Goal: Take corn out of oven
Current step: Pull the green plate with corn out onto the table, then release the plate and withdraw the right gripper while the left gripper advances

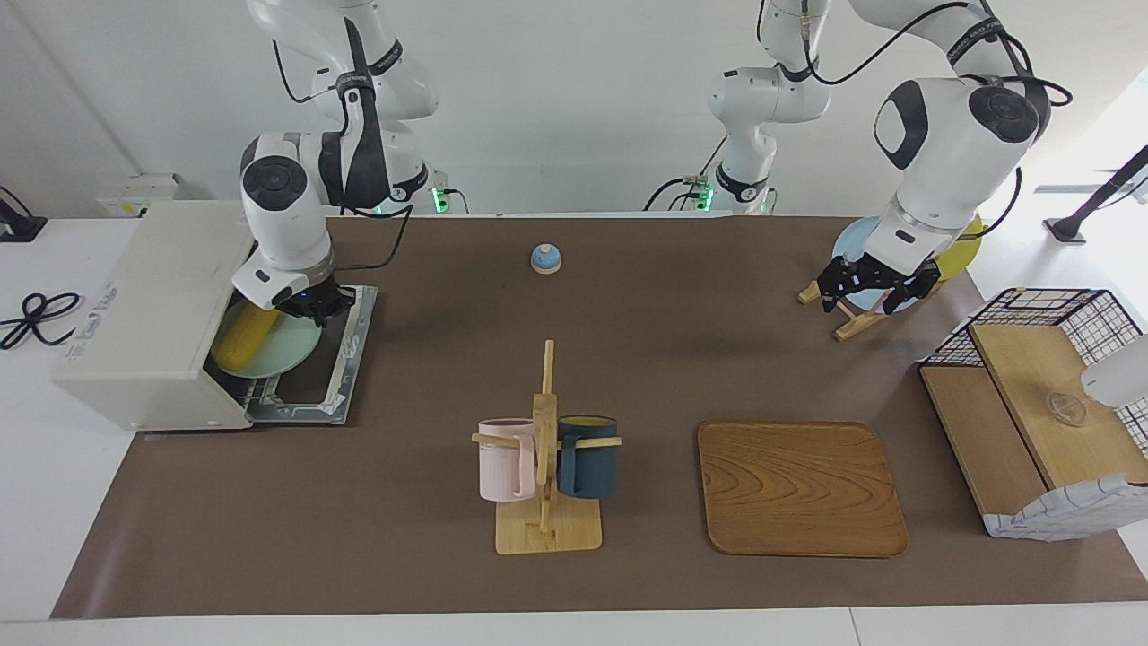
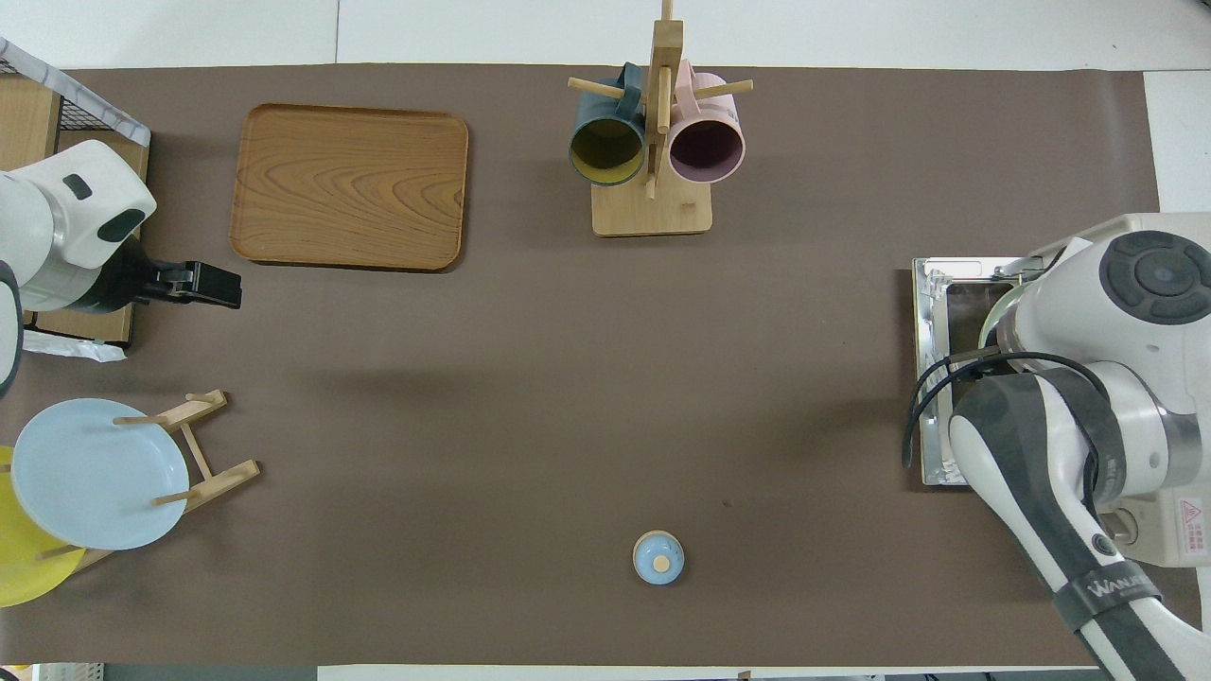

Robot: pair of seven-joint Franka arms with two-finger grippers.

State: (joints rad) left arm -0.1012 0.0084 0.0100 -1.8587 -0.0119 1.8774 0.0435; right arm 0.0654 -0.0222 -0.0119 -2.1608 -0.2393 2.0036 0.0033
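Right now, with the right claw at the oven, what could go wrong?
1. The right claw seems shut on the rim of the green plate, not the corn; the loose cob lies askew and could roll off.
2. The plate hangs partly out of the oven over its open door; pulled further, it may tip.

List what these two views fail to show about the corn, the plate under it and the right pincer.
- Corn: overhead view hides it fully under the right arm's wrist; facing view shows it on the green plate at the mouth of the oven.
- Right pincer: its fingertips at the plate's rim are too small in the facing view to tell exactly what they pinch.
- Oven interior: hidden by its own casing in the facing view, by the right arm in the overhead view.
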